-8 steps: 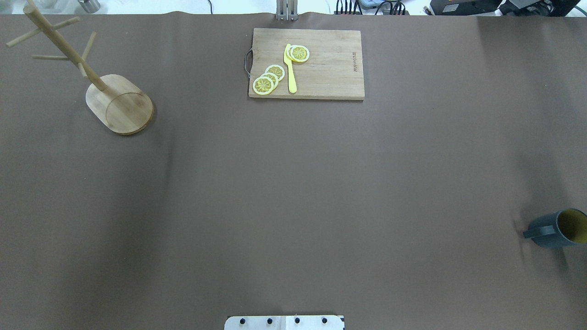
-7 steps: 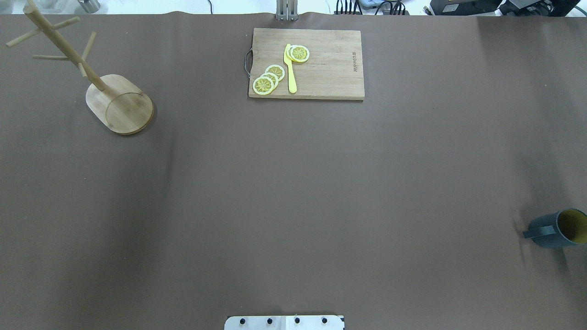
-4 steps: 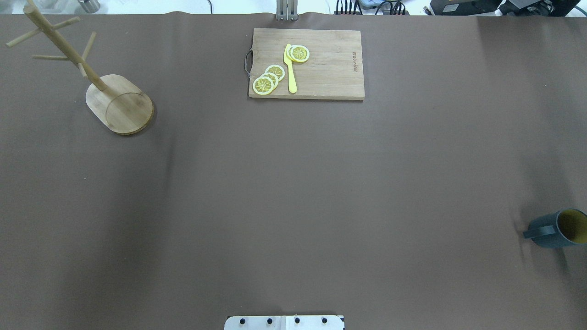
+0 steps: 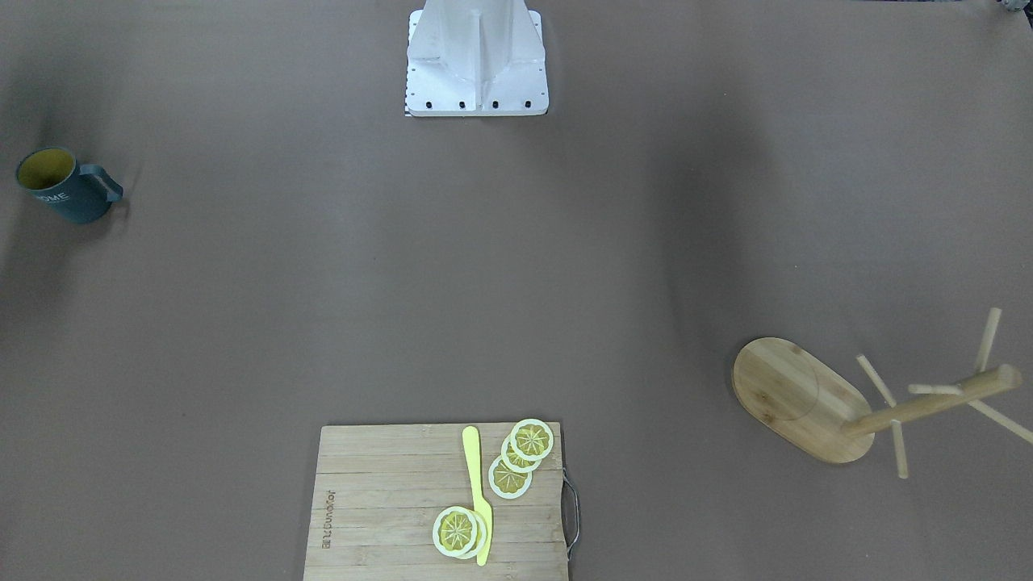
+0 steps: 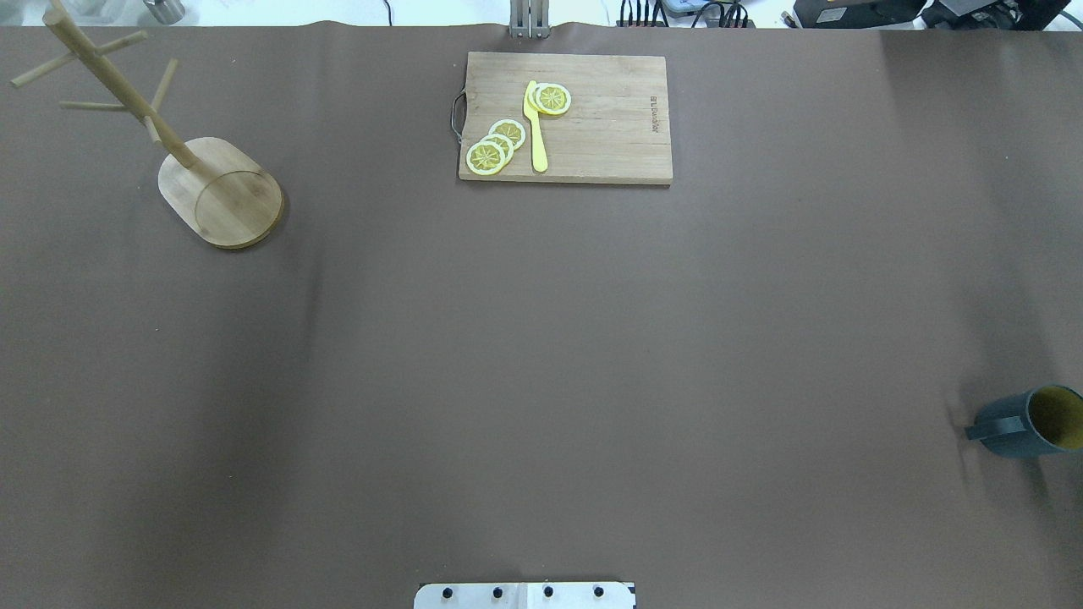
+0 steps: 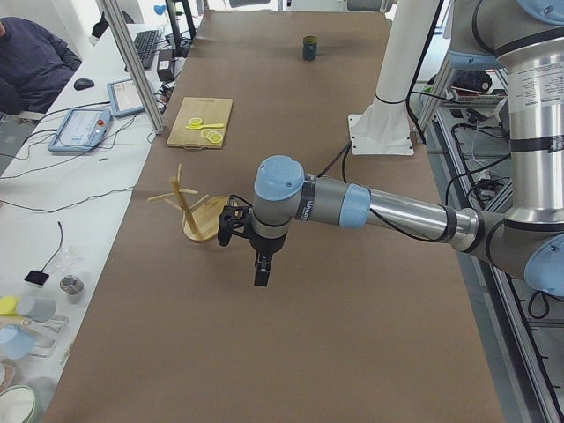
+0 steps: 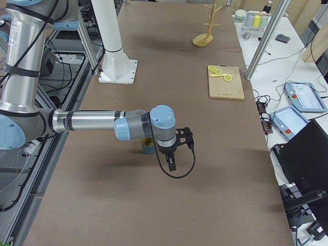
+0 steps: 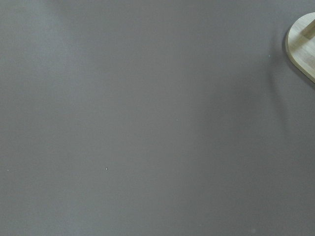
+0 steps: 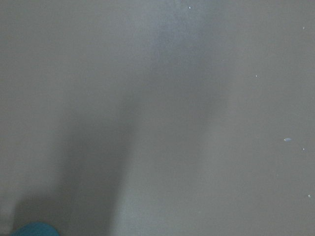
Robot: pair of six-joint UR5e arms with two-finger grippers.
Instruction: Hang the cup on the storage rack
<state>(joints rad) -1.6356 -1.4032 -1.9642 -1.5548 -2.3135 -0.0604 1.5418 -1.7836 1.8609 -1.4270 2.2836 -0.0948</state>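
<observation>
The dark blue-grey cup (image 5: 1015,425) with its yellow inside stands upright near the table's right edge, handle pointing left; it also shows in the front view (image 4: 69,194). The bamboo storage rack (image 5: 222,196) stands at the far left, its pegs bare, and shows in the front view (image 4: 795,399) too. My left gripper (image 6: 262,273) hangs above the table well to the left of the rack. My right gripper (image 7: 171,163) hangs close beside the cup (image 7: 148,147), which the arm half hides. I cannot tell whether either gripper is open or shut.
A wooden cutting board (image 5: 609,127) with lemon slices (image 5: 495,145) and a yellow knife (image 5: 536,127) lies at the far middle. The robot's white base plate (image 4: 476,89) sits at the near edge. A person (image 6: 31,62) sits beyond the table's far side.
</observation>
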